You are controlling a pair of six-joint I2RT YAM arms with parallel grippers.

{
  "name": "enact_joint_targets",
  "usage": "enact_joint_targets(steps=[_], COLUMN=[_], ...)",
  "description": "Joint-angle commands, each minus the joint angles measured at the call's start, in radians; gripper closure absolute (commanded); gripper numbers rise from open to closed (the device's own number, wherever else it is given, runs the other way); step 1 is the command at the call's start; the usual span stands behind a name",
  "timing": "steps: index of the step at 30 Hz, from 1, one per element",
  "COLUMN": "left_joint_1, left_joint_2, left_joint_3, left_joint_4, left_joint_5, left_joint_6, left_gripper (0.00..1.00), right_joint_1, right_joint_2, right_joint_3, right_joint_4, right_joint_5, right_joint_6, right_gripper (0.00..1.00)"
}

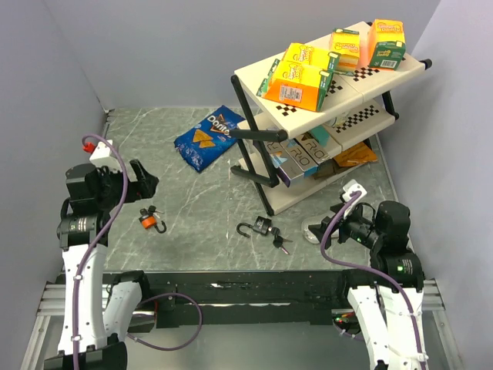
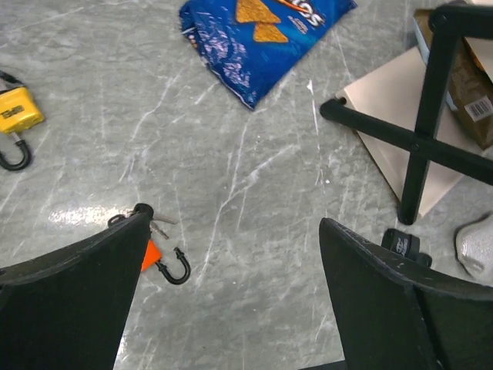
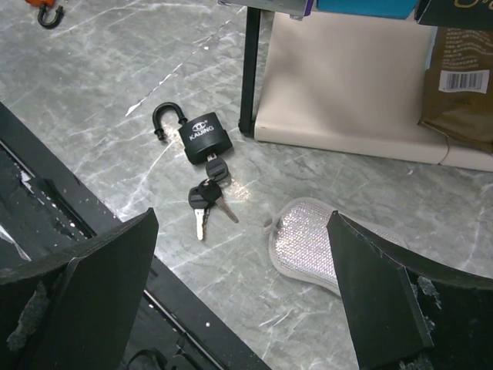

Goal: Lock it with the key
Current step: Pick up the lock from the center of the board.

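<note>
A black padlock (image 3: 205,138) lies on the grey marble table by the shelf's foot, its shackle swung open. One key (image 3: 217,168) sits in its keyhole, and two more keys (image 3: 204,202) hang from it on a ring. The padlock also shows in the top view (image 1: 263,227). My right gripper (image 3: 243,218) is open and empty, hovering to the right of the padlock and above a silver mesh pad (image 3: 312,245). My left gripper (image 2: 235,220) is open and empty, above an orange padlock (image 2: 152,254) with keys, partly hidden by its left finger.
A yellow padlock (image 2: 17,111) lies at the left. A blue Doritos bag (image 1: 206,137) lies at the back. A three-tier shelf (image 1: 323,131) with boxes stands at the right, its black legs (image 3: 248,73) close to the black padlock. The black front rail (image 1: 231,281) runs along the near edge.
</note>
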Motion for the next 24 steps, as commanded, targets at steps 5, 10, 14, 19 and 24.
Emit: enact_joint_targets(steps=[5, 10, 14, 19, 24], left_joint_1=[0.003, -0.023, -0.222, -0.503, -0.655], left_joint_2=[-0.018, 0.034, 0.161, 0.341, 0.548], left_joint_3=[-0.053, -0.116, -0.124, -0.089, -0.061], left_joint_4=[0.058, 0.102, 0.147, 0.184, 0.26], left_joint_5=[0.376, 0.653, 0.581, 0.441, 0.417], left_joint_6=[0.389, 0.631, 0.784, 0.942, 1.096], left_gripper=[0.04, 0.04, 0.04, 0.04, 0.01], right_joint_1=[-0.006, -0.004, -0.004, -0.004, -0.006], right_joint_2=[0.032, 0.03, 0.046, 0.073, 0.081], right_joint_3=[0.039, 0.056, 0.065, 0.069, 0.075], right_joint_4=[-0.002, -0.011, -0.014, -0.013, -0.01], right_joint_5=[-0.065, -0.067, -0.064, -0.051, -0.036], right_joint_6=[0.01, 0.01, 0.013, 0.021, 0.03], right_gripper=[0.0, 0.0, 0.0, 0.0, 0.0])
